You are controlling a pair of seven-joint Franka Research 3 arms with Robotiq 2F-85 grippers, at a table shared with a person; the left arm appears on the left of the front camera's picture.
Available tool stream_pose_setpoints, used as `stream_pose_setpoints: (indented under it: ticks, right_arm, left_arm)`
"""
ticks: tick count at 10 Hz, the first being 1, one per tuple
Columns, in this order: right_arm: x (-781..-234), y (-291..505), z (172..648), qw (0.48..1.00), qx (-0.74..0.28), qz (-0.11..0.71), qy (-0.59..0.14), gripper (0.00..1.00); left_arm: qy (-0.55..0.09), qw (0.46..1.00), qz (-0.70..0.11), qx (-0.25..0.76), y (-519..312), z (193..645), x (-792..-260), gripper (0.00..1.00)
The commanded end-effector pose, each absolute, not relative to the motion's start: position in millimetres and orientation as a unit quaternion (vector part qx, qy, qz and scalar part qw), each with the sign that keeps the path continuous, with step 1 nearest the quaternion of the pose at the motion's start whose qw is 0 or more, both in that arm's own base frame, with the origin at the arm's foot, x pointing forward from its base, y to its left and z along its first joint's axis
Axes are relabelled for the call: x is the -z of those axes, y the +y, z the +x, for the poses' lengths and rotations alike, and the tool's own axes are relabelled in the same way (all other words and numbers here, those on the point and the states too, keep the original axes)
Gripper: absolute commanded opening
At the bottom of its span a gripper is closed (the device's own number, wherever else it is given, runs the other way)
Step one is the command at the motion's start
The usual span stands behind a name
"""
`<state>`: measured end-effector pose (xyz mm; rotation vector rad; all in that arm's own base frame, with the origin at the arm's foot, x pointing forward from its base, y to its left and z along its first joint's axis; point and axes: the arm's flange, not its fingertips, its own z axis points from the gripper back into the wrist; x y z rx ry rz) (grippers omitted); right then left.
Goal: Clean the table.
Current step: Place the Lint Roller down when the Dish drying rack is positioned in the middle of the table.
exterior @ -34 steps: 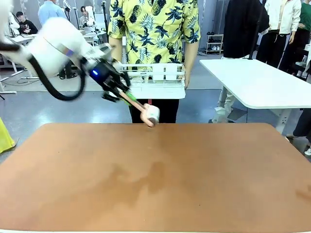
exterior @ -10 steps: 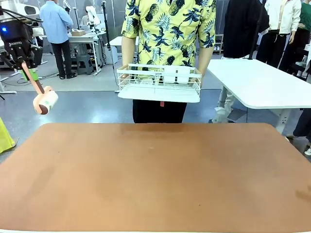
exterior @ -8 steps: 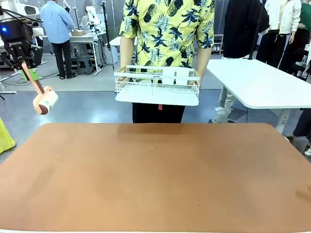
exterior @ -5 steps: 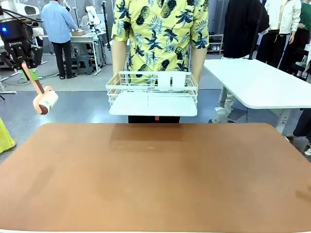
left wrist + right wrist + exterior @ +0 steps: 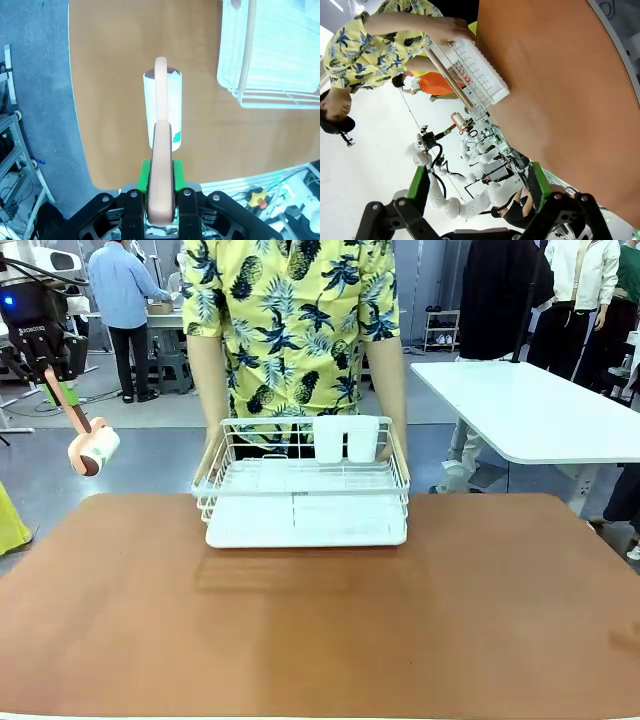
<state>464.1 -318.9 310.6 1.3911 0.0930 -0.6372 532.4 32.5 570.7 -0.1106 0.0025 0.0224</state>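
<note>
The reddish-brown table (image 5: 320, 640) spans the front view. My left gripper (image 5: 58, 388) hangs above and beyond the table's far left corner, shut on the pink handle of a lint roller (image 5: 93, 452), whose white roll points down. In the left wrist view the handle sits between the green pads of that gripper (image 5: 161, 172), and the lint roller (image 5: 162, 110) hovers over the table (image 5: 115, 75) near its edge. My right gripper (image 5: 477, 185) stands open and holds nothing, high over the table (image 5: 560, 100).
A person in a yellow patterned shirt holds a white wire dish rack (image 5: 305, 490) in both hands at the table's far middle; I cannot tell whether it rests on the top. The dish rack (image 5: 270, 60) lies right of the roller. A white table (image 5: 530, 410) stands back right.
The person has lowered the dish rack from waist height down to the table's far side. My left gripper, earlier over the far edge with the roller, now holds still off the left corner.
</note>
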Motion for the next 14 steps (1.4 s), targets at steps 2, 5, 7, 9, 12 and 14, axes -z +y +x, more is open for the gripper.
stream_pose_setpoints:
  ticks: [2,5,7,9,12,14]
  right_arm:
    - [-313.0,-317.5,462.5,0.723,0.284,0.628,0.041,1.00]
    - [-313.0,-317.5,462.5,0.723,0.284,0.628,0.041,1.00]
    - [-313.0,-317.5,462.5,0.723,0.284,0.628,0.041,1.00]
    - [-313.0,-317.5,462.5,0.723,0.284,0.628,0.041,1.00]
    - [-313.0,-317.5,462.5,0.723,0.284,0.628,0.041,1.00]
    - [-313.0,-317.5,462.5,0.723,0.284,0.628,0.041,1.00]
  left_arm:
    - [-0.001,0.999,-0.049,-0.012,34.7,530.6,-573.9,0.19]
    - [-0.001,0.999,-0.049,-0.012,34.7,530.6,-573.9,0.19]
    - [-0.001,0.999,-0.049,-0.012,34.7,530.6,-573.9,0.19]
    - [-0.001,0.999,-0.049,-0.012,34.7,530.6,-573.9,0.19]
    - [-0.001,0.999,-0.049,-0.012,34.7,530.6,-573.9,0.19]
    - [-0.001,0.999,-0.049,-0.012,34.7,530.6,-573.9,0.19]
